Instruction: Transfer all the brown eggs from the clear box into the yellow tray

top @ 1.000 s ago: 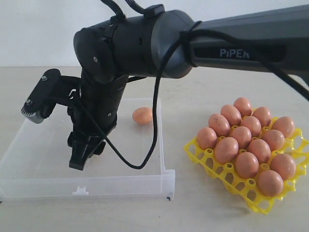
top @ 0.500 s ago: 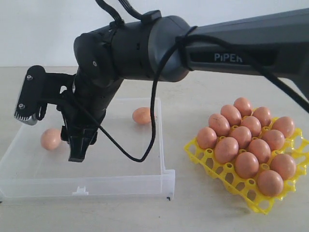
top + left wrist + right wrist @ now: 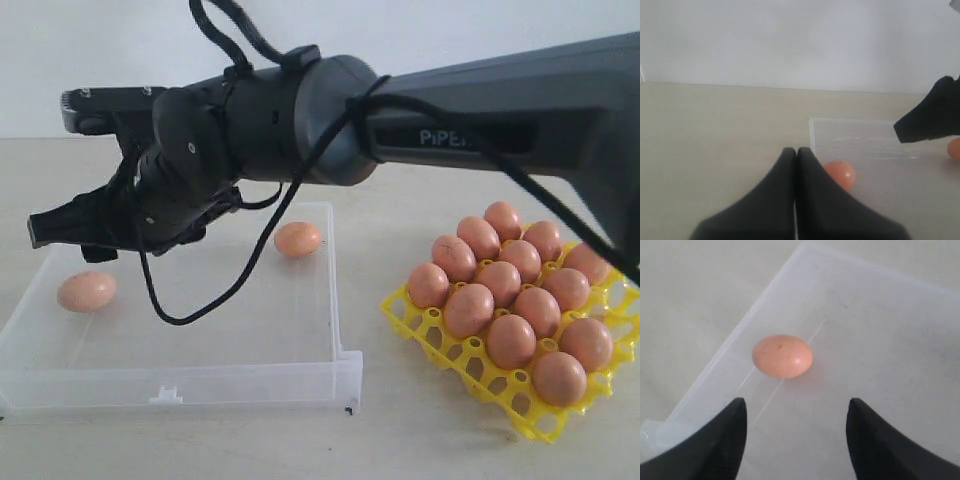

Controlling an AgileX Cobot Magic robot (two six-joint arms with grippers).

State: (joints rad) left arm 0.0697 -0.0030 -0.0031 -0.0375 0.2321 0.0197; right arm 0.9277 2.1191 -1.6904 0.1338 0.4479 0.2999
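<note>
Presently the right gripper (image 3: pixel 795 409) stood with its jaws wide apart, nothing between them and nothing touched; it hung above the clear box (image 3: pixel 250 385), reaching across to that box's left side in the exterior view. The left gripper (image 3: pixel 796 152) was pressed fully closed, fingertip against fingertip, and held nothing. Two eggs lay on the floor of the clear box: the left egg (image 3: pixel 87 291) close beside the left wall, and the rear egg (image 3: pixel 298 239) near the back wall, well apart from each other. The other brown eggs (image 3: pixel 500 282) sat packed together in the yellow tray (image 3: pixel 432 326), which rested on the table (image 3: pixel 400 445) to the right of the box, apart from it. The right wrist view showed one egg on the box floor ahead of the open fingers, clear of both and near a side wall; the exterior view could not show that gap. The left wrist view alone showed the left gripper, which the exterior view did not take in, together with a box corner, an egg partly behind its own finger, and the dark tip of the right gripper. Only the exterior view took in the tray. Both loose eggs lay on their sides, long axes running roughly left to right in the exterior view; which end was the narrower could not be told.
</note>
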